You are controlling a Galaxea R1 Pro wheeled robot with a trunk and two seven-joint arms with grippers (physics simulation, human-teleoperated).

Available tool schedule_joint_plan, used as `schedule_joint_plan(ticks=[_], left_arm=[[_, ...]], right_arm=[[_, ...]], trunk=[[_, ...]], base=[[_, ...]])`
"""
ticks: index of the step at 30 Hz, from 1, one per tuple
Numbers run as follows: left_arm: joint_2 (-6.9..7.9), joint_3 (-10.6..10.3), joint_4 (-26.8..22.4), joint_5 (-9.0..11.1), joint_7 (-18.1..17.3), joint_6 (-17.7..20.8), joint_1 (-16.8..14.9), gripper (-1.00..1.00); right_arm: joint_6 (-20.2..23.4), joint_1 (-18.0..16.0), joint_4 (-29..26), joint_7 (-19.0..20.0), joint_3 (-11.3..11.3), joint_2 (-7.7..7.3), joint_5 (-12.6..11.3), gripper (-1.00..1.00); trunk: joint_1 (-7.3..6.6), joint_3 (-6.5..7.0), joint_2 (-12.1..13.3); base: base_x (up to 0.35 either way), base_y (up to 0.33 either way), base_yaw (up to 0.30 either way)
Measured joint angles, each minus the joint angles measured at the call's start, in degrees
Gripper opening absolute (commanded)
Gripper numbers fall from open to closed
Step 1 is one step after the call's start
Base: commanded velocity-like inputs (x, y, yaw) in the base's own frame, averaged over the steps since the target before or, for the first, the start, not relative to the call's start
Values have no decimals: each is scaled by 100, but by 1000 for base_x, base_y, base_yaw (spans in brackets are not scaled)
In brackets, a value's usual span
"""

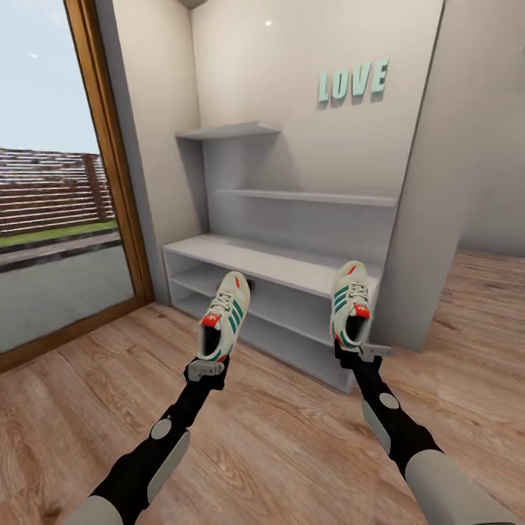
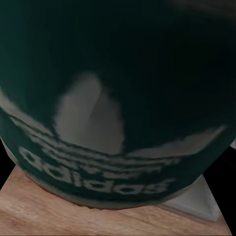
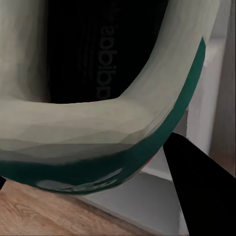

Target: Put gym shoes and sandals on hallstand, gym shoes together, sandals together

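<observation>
Two white gym shoes with green stripes and red-orange tabs hang in the air before the hallstand. My left gripper is shut on the heel of the left gym shoe; its dark green heel patch with white lettering fills the left wrist view. My right gripper is shut on the heel of the right gym shoe, whose pale collar rim shows close up in the right wrist view. Both shoes point toes up toward the white bench top. The sandals are mostly hidden behind the left gym shoe.
The hallstand stands against the far wall with two stepped shelves above it and "LOVE" letters higher up. A glass door with a wood frame is at the left. A white wall panel flanks the rack's right end. Wood-plank corridor floor lies below.
</observation>
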Motion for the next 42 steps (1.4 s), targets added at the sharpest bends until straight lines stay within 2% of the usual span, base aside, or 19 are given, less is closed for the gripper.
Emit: schedule_joint_plan(ticks=[12, 28, 42], left_arm=[[0, 0, -1, 0, -1, 1, 0, -100], [0, 0, 0, -3, -2, 0, 0, -100], [0, 0, -1, -1, -3, 1, -1, -100]], right_arm=[[0, 0, -1, 0, 1, 0, -1, -100], [0, 0, 0, 0, 0, 0, -2, -100], [0, 0, -1, 0, 1, 0, -1, -100]], trunk=[[-1, 0, 0], [1, 0, 0], [1, 0, 0]], base=[[135, 254, -300], [8, 31, -300], [0, 291, -300]])
